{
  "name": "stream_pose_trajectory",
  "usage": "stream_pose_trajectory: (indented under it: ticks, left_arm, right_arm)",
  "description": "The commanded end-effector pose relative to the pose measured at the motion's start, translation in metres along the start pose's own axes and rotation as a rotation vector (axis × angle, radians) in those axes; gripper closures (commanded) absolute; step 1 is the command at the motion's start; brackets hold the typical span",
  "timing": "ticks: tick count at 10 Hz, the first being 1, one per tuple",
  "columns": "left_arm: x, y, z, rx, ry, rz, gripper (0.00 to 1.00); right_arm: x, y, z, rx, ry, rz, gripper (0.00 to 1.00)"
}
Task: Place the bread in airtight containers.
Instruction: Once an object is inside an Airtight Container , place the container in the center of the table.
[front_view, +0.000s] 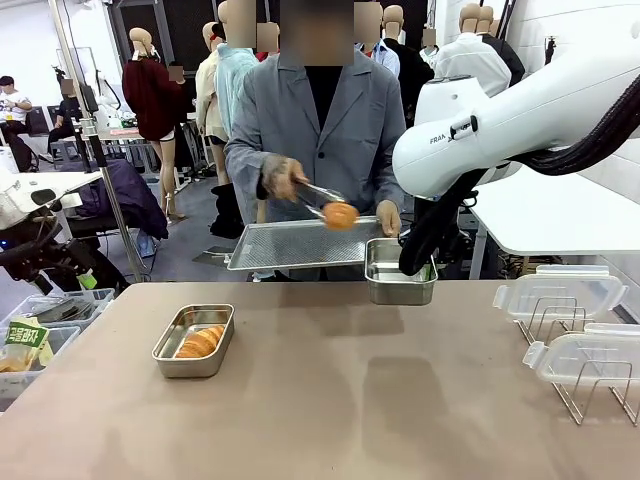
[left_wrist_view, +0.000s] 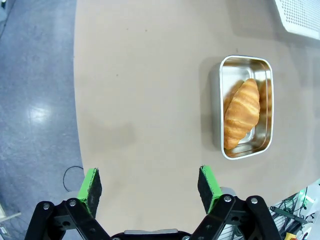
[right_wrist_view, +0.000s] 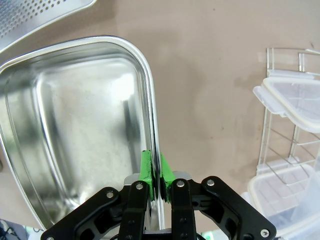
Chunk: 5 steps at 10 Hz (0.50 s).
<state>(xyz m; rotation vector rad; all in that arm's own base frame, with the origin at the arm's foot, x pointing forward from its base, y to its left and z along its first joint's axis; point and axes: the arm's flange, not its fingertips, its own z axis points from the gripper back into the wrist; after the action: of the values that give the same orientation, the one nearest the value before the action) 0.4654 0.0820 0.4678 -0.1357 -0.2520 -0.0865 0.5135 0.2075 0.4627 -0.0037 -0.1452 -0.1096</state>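
Nearest, at 8 o'clock on the table (front_view: 330, 420): steel box (front_view: 186, 369) with one roll (front_view: 201, 342) lying in it, golden and ridged.

Second roll (front_view: 340, 215) is in the air toward 12 o'clock, clamped in tongs (front_view: 318, 192) held by the person's hand (front_view: 280, 176), over a long perforated tray (front_view: 280, 248). The person's other hand (front_view: 388, 217) is at the tray's right end.

Empty box (front_view: 388, 291) is held in the air at 1 o'clock over the table's far edge, just beside the tray.

Right gripper (right_wrist_view: 156, 167): fingers pressed together on the empty box's rim, one pad inside the wall, one outside.

Left gripper (left_wrist_view: 148, 180): fingers spread wide, nothing between them, above bare tabletop. From its wrist camera the steel box lies at 2 o'clock, well apart from the fingers.

Two clear lids (front_view: 560, 295) at 3 to 4 o'clock rest on a wire rack (front_view: 590, 395).
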Motion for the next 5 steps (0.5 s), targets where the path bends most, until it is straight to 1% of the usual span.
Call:
stream_pose_trajectory:
  ticks: [1, 5]
  left_arm:
    - [0.0004, 0.0019, 0.0008, 0.025, 0.006, 0.008, 0.00]
    - [0.0004, 0.0019, 0.0008, 0.025, 0.006, 0.008, 0.00]
  right_arm:
    - [-0.0010, 0.0003, 0.0002, 0.008, -0.021, -0.009, 1.00]
    - [-0.0010, 0.0003, 0.0002, 0.008, -0.021, -0.009, 1.00]
